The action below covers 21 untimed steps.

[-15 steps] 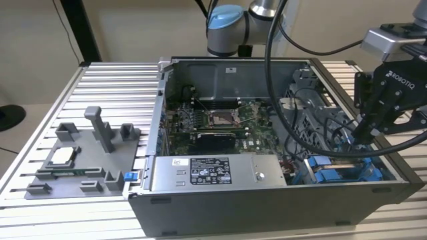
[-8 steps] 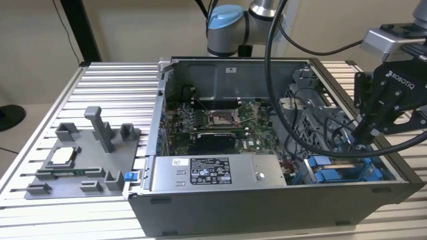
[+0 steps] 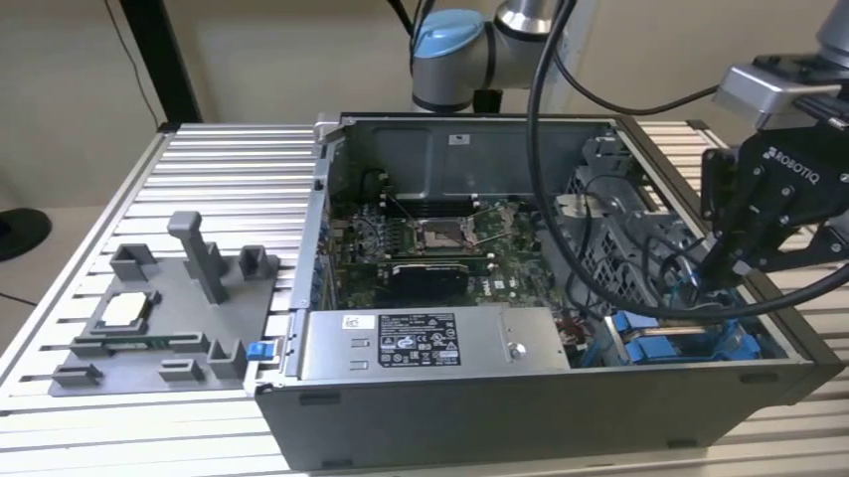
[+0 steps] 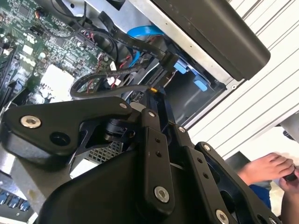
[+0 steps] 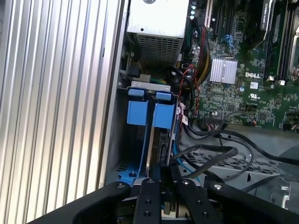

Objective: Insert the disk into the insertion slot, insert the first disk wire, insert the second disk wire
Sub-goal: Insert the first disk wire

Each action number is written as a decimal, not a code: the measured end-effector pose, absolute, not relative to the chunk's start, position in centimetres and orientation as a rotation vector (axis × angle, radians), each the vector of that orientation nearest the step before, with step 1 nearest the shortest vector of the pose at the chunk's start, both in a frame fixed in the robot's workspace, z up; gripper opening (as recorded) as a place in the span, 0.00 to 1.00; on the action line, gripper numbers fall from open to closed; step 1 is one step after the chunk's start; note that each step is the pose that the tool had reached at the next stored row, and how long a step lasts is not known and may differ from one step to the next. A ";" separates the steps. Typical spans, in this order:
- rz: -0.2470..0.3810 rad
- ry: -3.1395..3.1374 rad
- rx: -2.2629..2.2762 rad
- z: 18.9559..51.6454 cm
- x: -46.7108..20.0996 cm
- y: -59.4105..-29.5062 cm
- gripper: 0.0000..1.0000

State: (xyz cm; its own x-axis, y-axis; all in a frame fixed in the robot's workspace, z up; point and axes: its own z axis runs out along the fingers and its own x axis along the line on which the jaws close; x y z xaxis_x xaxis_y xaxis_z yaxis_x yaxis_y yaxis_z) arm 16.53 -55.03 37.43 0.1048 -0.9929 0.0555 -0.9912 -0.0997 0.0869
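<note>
Gripper (image 3: 717, 266) reaches into the corner of an open computer case (image 3: 531, 417) at the exterior view's right. Its black fingers (image 5: 150, 186) are drawn nearly together close by the disk (image 5: 164, 140); whether they pinch anything cannot be told. The disk, in its blue frame, stands on edge inside the slot (image 5: 149, 85), a grey metal bay beside the case wall. A black cable (image 5: 205, 154) loops past, its end near the fingertips. A grey power supply (image 3: 424, 343) and a green motherboard (image 3: 424, 243) share the case, which sits on a ribbed metal table (image 3: 226, 169). A grey fixture (image 3: 173, 318) is at the exterior view's left. A person's hand (image 4: 266, 168) shows in the second wrist view.
</note>
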 end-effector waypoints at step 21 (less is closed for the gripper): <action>-0.062 -2.077 2.181 35.5 17.3 -55.0 0.00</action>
